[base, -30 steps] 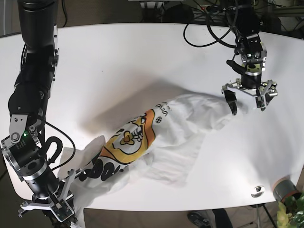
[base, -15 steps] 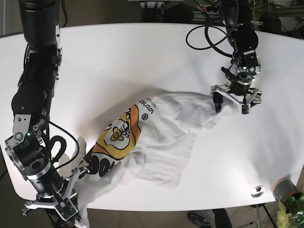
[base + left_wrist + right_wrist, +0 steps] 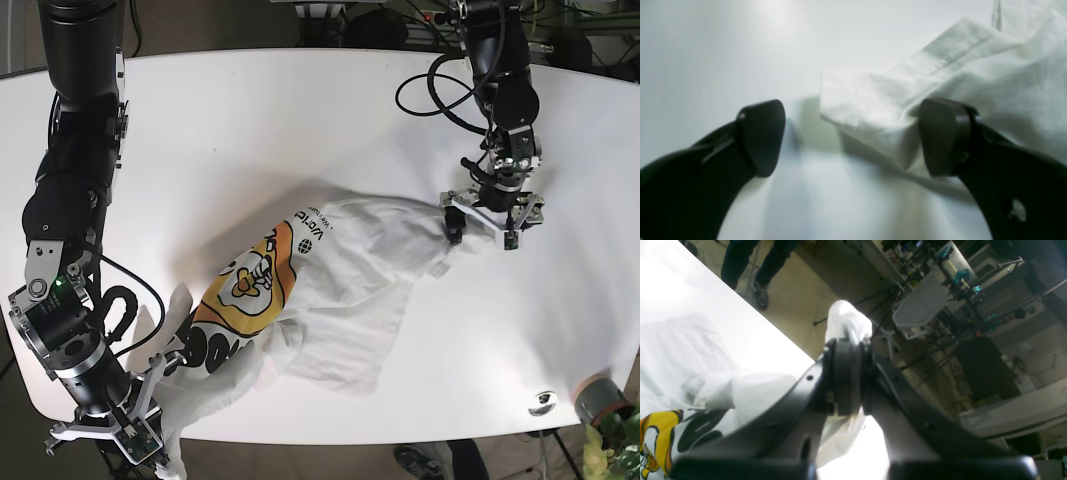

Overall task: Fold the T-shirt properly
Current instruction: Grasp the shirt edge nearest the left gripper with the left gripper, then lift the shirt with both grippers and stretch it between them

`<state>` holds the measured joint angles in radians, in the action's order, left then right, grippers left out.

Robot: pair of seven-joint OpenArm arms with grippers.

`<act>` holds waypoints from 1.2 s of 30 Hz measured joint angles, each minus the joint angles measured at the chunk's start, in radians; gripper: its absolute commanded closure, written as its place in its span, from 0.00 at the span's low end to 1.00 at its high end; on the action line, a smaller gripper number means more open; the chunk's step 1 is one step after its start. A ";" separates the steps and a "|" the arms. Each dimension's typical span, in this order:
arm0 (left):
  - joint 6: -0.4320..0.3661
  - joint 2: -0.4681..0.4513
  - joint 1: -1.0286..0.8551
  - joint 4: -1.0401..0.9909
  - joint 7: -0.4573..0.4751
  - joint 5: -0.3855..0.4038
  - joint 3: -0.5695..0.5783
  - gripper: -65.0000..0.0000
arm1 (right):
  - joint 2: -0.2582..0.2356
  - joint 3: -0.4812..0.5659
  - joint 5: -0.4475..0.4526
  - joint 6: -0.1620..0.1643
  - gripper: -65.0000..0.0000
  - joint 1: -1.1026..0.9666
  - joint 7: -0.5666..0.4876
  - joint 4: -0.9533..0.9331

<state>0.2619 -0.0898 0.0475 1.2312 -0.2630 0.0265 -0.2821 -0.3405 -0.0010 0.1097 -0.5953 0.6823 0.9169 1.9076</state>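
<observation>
On the white tabletop (image 3: 250, 130) lay the T-shirt (image 3: 340, 270). The left gripper (image 3: 483, 218) spread its fingers (image 3: 761, 136) wide around a sleeve edge. The right wrist view showed the right gripper (image 3: 848, 380) pinching bunched cloth.

Hidden and cut off

We lose the T-shirt (image 3: 330, 275) corner behind the right gripper (image 3: 150, 440) at the table (image 3: 300, 110) edge.
</observation>
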 measured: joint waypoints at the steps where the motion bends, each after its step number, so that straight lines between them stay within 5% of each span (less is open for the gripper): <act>1: 0.000 0.000 0.002 -0.004 0.002 0.000 0.010 0.18 | 0.000 0.000 0.000 0.000 0.97 0.000 0.000 0.000; 13: 0.006 -0.001 0.005 -0.017 0.017 0.013 0.053 1.00 | 0.000 0.000 0.000 0.000 0.97 0.000 -0.003 -0.018; 26: 0.011 -0.034 -0.011 0.108 -0.046 0.000 0.050 1.00 | -0.010 -0.097 -0.006 0.005 0.97 0.035 0.004 -0.238; 36: 0.009 -0.037 0.150 0.193 -0.134 0.001 -0.112 1.00 | -0.026 -0.098 -0.012 0.010 0.97 0.178 -0.003 -0.399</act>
<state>0.2707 -0.1268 0.1974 1.4246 -0.3965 0.0273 -0.3939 -0.3664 -0.0994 0.0978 -0.5854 0.8604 0.9134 1.5089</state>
